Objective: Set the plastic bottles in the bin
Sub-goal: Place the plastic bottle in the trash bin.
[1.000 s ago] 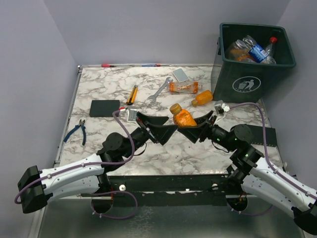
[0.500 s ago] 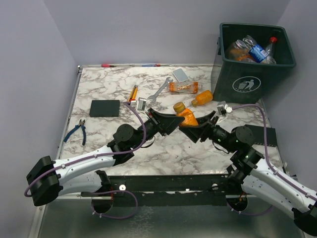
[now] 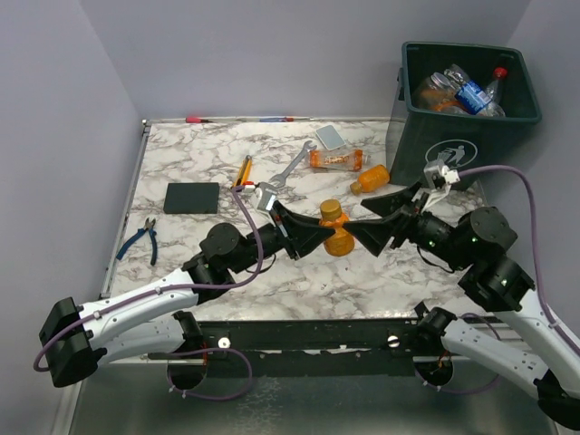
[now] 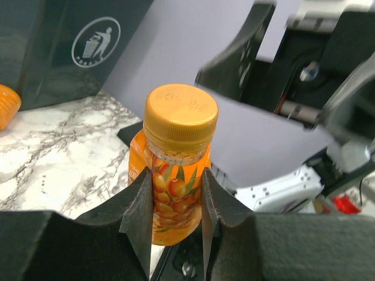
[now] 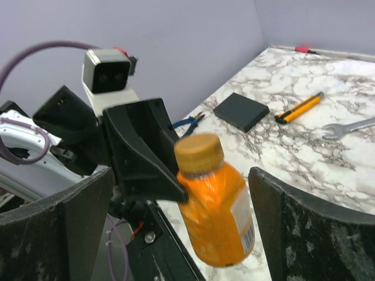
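Orange bottle (image 4: 176, 175) has passed from right gripper (image 3: 357, 219), now wide apart, to left gripper (image 3: 324, 237), clamped on it. Base clear of fingers (image 4: 137, 216); label text unreadable.

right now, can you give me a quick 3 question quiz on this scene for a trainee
1. True or false: the right gripper grips the orange bottle.
2. Besides that bottle, how many bottles lie on the table outside the bin? A none, B two, C five.
3. Fill in: the pliers lie near the table's ___ edge.
Key: 1 false: it is open, and the left gripper holds the bottle. 2 B: a labelled bottle and an orange one. 3 left.
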`<control>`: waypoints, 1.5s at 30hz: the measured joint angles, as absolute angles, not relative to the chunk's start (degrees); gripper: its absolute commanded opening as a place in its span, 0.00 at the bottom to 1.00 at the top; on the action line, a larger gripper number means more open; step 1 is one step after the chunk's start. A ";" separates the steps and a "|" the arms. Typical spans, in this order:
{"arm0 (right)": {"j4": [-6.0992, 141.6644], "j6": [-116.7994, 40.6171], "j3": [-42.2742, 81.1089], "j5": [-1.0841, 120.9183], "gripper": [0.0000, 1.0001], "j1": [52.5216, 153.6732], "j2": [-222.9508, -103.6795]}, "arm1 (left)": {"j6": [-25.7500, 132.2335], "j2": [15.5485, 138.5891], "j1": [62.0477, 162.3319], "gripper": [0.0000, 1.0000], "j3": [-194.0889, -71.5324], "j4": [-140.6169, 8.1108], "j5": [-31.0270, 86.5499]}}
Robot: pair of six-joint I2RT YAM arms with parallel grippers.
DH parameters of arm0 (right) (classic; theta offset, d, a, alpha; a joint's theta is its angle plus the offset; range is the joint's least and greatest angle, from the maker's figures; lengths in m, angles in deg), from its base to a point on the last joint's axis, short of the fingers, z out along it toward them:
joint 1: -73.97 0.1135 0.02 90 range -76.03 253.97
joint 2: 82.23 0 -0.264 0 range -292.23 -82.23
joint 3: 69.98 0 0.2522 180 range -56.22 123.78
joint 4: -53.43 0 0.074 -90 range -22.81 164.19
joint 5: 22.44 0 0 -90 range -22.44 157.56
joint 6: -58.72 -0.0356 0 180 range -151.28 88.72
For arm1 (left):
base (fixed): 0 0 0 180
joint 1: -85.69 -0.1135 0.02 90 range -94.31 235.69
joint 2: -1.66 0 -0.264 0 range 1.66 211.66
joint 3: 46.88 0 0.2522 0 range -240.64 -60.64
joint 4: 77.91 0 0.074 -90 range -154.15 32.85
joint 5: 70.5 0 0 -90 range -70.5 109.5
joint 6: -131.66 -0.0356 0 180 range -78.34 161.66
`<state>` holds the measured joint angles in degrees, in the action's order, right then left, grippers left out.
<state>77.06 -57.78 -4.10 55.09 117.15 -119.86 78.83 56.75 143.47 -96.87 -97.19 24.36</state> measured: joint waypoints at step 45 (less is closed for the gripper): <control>79.88 -44.53 43.42 108.83 0.01 88.36 -155.99 | 69.69 31.38 143.38 0.99 -87.03 -80.86 2.00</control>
